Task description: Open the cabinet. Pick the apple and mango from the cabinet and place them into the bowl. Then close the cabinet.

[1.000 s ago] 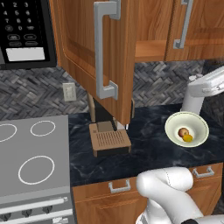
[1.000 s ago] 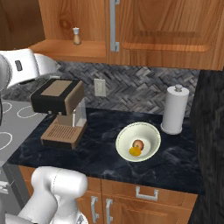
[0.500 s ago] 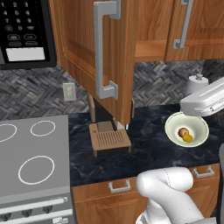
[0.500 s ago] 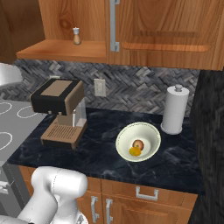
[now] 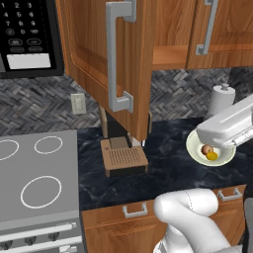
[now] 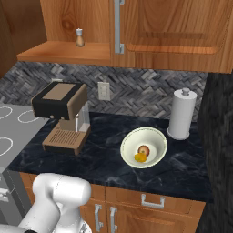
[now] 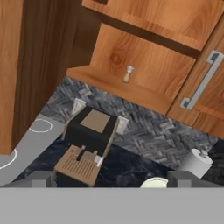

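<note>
Apple [image 6: 144, 150]: lies in the bowl [image 6: 153, 137], touching the mango [image 6: 139, 158], toward the worktop's [image 6: 182, 169] right end.
Mango: in the bowl, on the apple's front side.
Cabinet [image 5: 94, 54]: left door swung wide open; shelf [image 6: 63, 52] holds just a small shaker [image 6: 79, 38].
Gripper [image 7: 109, 178]: released, jaws spread wide, nothing between them.
Change: the arm [image 5: 230, 126] has moved over the last second and now faces the cabinet.
Meaning: both fruits placed; probably only closing the door is left.
</note>
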### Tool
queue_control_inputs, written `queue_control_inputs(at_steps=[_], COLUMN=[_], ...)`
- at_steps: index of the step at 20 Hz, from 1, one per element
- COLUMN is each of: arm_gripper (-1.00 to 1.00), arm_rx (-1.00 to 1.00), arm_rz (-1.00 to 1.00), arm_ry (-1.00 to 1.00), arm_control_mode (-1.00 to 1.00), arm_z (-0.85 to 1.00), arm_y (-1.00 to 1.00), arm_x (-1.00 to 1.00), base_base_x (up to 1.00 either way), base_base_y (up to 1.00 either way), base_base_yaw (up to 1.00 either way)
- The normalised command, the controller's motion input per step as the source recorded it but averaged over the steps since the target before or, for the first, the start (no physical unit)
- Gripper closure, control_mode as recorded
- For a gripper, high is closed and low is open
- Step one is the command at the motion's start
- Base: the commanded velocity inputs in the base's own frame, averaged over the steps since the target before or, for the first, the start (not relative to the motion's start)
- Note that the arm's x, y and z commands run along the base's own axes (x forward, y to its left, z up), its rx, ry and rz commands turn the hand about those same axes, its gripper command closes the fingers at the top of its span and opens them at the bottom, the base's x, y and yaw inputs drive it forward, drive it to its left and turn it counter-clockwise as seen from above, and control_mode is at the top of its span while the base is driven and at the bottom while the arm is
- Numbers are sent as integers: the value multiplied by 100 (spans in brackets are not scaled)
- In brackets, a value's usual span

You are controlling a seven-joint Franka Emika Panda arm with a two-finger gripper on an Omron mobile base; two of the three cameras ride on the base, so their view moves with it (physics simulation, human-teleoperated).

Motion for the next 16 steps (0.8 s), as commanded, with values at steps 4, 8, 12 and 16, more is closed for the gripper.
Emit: queue_control_inputs(at_steps=[4,8,12,16], arm_gripper=[-100,-100,-100,-100], arm_rx=[0,0,0,0], arm_rz=[-3,-6,-10,-13], arm_ry=[-21,-20,-16,-20], arm_control_mode=[-100,-100,-100,-100], arm_z=[-2,-3,-15,-5], arm_y=[23,22,22,19], arm_x=[-15,-19,-9,-14], base_base_x=[0,0,0,0], base_base_y=[0,0,0,0], base_base_yaw=[0,0,0,0])
